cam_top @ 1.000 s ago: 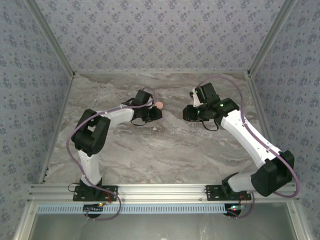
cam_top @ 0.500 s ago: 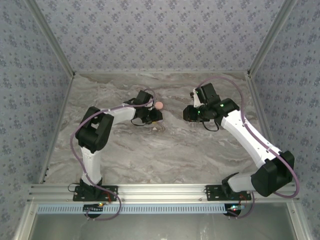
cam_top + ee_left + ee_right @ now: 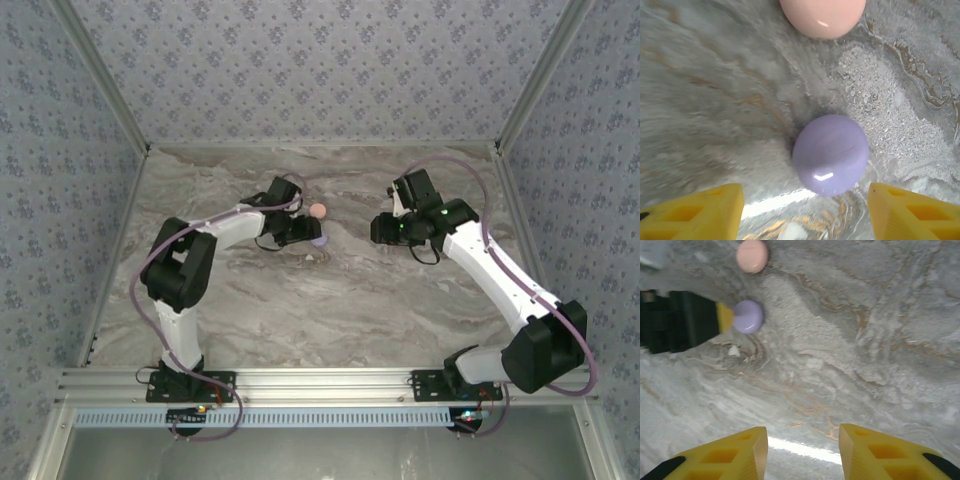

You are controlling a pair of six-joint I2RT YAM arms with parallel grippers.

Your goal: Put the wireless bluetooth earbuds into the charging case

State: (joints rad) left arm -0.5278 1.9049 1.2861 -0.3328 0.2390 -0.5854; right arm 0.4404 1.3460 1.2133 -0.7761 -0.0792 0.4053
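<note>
Your left gripper [image 3: 805,215] hung just short of the purple disc [image 3: 831,154], jaws wide apart, nothing pinched. The pink disc [image 3: 822,17] sat beyond the purple disc, apart from it. One tiny pale mark showed in the marble [image 3: 865,315], just beside the purple disc. Your right gripper [image 3: 802,440] stood well away from the purple disc, jaws partly open, empty too. By my read the earbuds were already in and the case shut; only drawing the arms back was left.
</note>
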